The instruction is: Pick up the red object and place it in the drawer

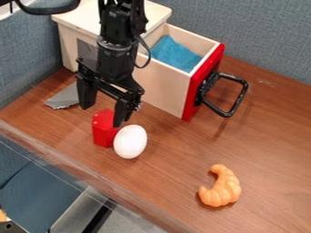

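Gripper point(103, 116) above red block point(104, 130), 2 fingers spread wide, nothing gripped. White egg point(130, 142) beside block. Drawer point(164, 88) open, blue cloth point(173, 52) inside.

Blue-grey fabric walls point(267, 41) — brown wood-grain tabletop point(276, 150) against them

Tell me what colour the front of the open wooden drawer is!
The wooden drawer's front is bright red, and it shows best in the camera view.

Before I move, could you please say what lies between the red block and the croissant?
In the camera view, the white egg, close beside the red block and away from the croissant.
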Tool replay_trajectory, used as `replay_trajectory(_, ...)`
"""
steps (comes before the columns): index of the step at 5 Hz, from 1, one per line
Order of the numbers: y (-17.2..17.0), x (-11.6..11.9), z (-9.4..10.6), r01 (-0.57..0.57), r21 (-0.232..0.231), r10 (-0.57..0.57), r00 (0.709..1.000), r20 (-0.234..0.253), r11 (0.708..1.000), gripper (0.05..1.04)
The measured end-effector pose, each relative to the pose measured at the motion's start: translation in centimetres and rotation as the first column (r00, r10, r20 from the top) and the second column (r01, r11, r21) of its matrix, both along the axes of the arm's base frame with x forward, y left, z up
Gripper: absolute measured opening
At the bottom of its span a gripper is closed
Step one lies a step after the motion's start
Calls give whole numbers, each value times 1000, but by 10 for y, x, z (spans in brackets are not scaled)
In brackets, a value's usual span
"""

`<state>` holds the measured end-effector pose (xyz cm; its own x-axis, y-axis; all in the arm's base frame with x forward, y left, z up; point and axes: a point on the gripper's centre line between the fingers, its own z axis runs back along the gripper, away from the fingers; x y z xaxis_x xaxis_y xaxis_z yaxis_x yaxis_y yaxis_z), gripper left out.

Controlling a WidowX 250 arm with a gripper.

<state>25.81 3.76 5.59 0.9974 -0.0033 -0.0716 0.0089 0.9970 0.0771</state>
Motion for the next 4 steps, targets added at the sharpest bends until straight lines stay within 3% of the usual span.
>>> replay_trajectory(4, 5, -9, -18, 8, 38, -9, 1000, 22, 999, 999)
